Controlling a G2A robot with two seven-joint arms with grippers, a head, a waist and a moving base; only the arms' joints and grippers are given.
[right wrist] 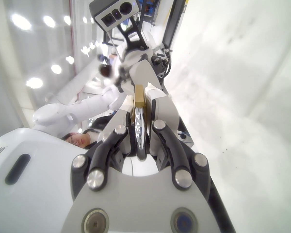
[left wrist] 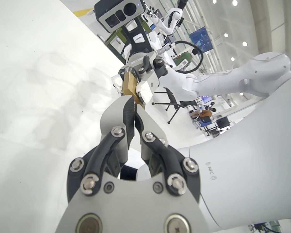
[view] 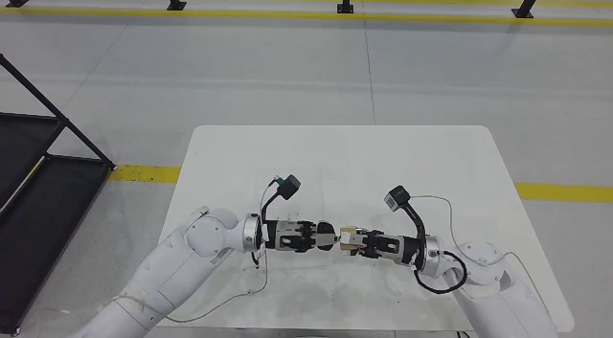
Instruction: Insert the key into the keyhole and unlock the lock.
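The left gripper point(left wrist: 133, 106) had its two black-padded fingers point(left wrist: 129, 112) pressed almost together, pinching a thin brass piece, the key point(left wrist: 139, 101), right at their tips. Only a short strip of the key stood out beyond the fingertips. Its far end touched the near end of the lock point(left wrist: 129, 84). Whether the blade sat inside the keyhole could not be told, since the fingertips covered the joint.

Just past those fingertips the right gripper point(left wrist: 131, 87) faced the left one tip to tip. Its white pads point(left wrist: 145, 92) were closed on the two flat sides of the brass lock body, one pad on each side, with the gap between them only as wide as the body.

In the right wrist view, the lock point(right wrist: 138, 96) lay lengthwise between that gripper's fingers. Its silver shackle point(right wrist: 139, 132) pointed back toward the palm, in the space between the finger bases. The end of the lock body stuck out beyond the tips toward the left gripper.

In the top view, the two grippers met nose to nose with the lock point(view: 348, 235) between them. The left gripper point(view: 326, 238) and the right gripper point(view: 358, 241) formed nearly one straight line. Both were held above the white table point(view: 421, 166), over its near part, and the lock and key did not rest on the table.
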